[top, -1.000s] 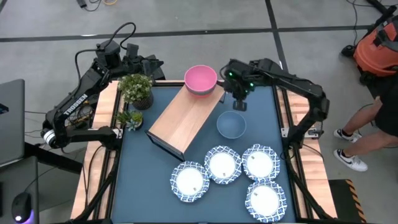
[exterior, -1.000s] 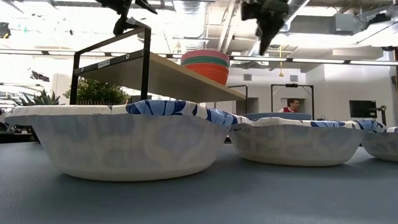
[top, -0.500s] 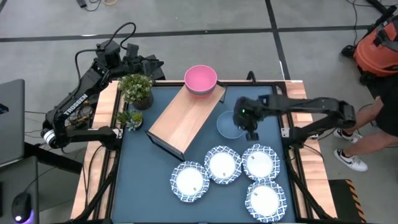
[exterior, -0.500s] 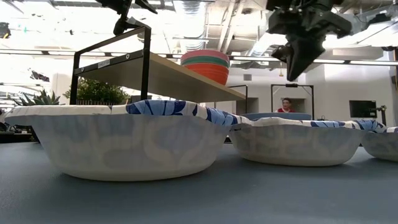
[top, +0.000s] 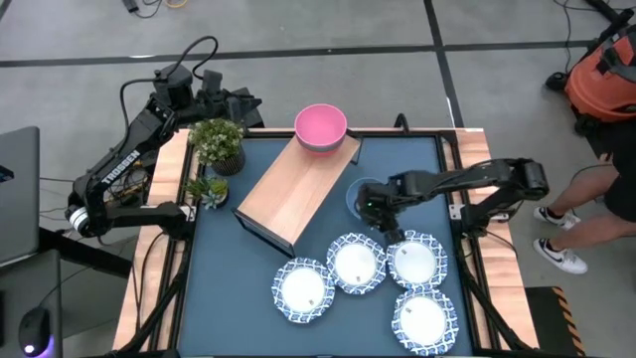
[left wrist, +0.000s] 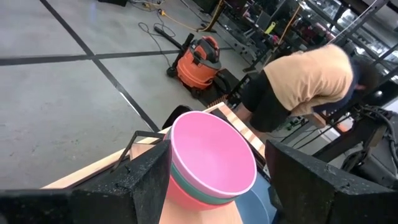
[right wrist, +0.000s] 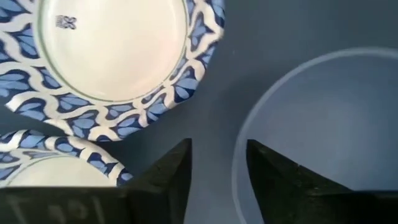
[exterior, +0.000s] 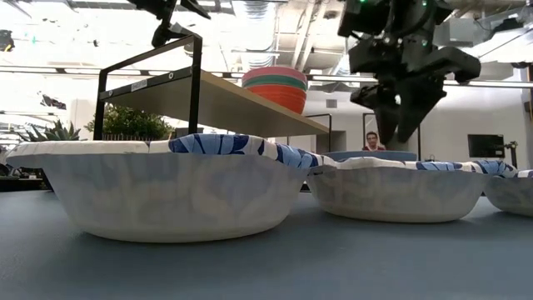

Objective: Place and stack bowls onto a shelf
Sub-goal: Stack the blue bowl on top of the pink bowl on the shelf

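The shelf [top: 293, 189] stands on the dark blue table. A stack of bowls, pink on top [top: 321, 127], rests on its far end; the low view shows the stack [exterior: 275, 87] with green and red below the pink. A light blue bowl [top: 355, 189] sits on the table right of the shelf. My right gripper [top: 379, 209] points down over its near rim, open; in the right wrist view its fingers [right wrist: 217, 171] stand on either side of the rim [right wrist: 236, 162]. My left gripper [left wrist: 217, 180] waits open, high at the far left, facing the pink bowl [left wrist: 211, 155].
Several white bowls with blue patterned rims [top: 356, 263] [top: 417, 259] [top: 304, 289] lie on the near part of the table, close to my right gripper. Two potted plants [top: 217, 142] stand left of the shelf. A person [top: 606, 194] is beyond the table's right edge.
My right gripper has swung from beside the pink stack at the far end toward the table's near edge and down, and now points steeply down over the light blue bowl. Its fingers have opened. No bowl has moved.
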Motion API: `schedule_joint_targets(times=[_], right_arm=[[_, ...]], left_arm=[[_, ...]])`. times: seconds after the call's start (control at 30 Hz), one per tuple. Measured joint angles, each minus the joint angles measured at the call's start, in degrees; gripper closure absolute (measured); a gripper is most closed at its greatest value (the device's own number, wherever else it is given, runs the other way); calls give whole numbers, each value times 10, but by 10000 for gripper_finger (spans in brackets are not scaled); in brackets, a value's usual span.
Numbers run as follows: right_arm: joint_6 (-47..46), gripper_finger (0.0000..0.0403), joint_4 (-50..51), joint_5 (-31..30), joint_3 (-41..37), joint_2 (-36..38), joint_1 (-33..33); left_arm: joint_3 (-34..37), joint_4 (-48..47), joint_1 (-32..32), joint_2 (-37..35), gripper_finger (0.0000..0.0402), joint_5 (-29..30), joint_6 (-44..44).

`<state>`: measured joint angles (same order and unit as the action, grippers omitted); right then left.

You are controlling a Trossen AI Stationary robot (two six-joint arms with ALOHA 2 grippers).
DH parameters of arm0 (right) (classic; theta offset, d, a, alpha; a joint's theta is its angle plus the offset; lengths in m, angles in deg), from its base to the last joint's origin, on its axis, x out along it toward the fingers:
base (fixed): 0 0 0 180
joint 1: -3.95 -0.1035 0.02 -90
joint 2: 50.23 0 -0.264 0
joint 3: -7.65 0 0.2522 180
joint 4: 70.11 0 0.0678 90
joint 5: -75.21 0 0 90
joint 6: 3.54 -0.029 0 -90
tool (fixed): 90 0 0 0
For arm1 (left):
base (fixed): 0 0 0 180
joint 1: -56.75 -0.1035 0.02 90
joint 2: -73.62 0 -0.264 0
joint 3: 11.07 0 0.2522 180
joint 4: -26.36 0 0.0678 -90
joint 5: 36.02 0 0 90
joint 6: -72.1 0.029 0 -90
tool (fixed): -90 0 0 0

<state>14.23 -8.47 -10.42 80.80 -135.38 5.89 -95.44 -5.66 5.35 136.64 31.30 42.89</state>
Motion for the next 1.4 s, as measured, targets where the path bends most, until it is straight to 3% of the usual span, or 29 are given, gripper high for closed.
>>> schedule_joint_targets(times=[0.17, 0.53, 1.4], right_arm=[[-28, 204, -4, -4, 0, -13, 0], [-58, 222, -4, -13, 0, -14, 1], [-94, 223, -25, -20, -37, -14, 4]], left_arm=[[0, -8, 0, 0, 159, 0, 11], [0, -8, 0, 0, 159, 5, 12], [0, -8, 0, 0, 159, 10, 9]])
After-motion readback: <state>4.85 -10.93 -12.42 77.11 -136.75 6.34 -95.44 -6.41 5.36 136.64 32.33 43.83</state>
